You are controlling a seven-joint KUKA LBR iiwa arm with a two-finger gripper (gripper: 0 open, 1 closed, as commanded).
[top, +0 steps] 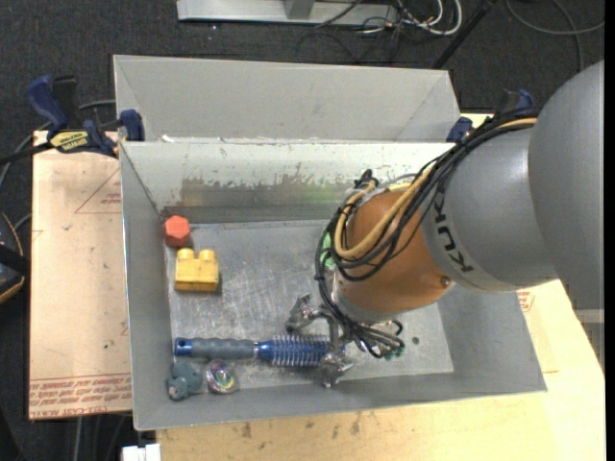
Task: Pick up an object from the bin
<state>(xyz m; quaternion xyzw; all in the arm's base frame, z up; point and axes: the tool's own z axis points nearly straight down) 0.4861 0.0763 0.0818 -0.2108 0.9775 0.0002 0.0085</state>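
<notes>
Nearest, in the left near corner of the grey metal bin [288, 406], lies a small grey-blue lump of soft-looking material [183, 382]. Just to its right is a small round thing with mixed shiny colours [223, 380]; what it is cannot be made out.

Just beyond these two, a blue plastic hairbrush [252, 350] lies flat on the bin floor, parallel to the near wall. Its smooth handle points left and its ribbed bristle head points right.

The gripper [319, 344] is down at the floor, at the right end of that brush head. Its two metal fingers stand apart, one [306, 312] on the far side of the head and the other [332, 369] on the near side. They are wider than the head and do not clamp it, so the brush rests on the floor. Above the gripper sit the arm's orange-brown wrist cover [394, 257], looped with cables, and its large grey link, reaching in from the right.

Further back on the left, well apart from the gripper, a yellow plastic building brick with two studs [196, 271] sits on the floor. Just beyond it, near the far wall, is a small red faceted plastic piece [177, 230].
</notes>
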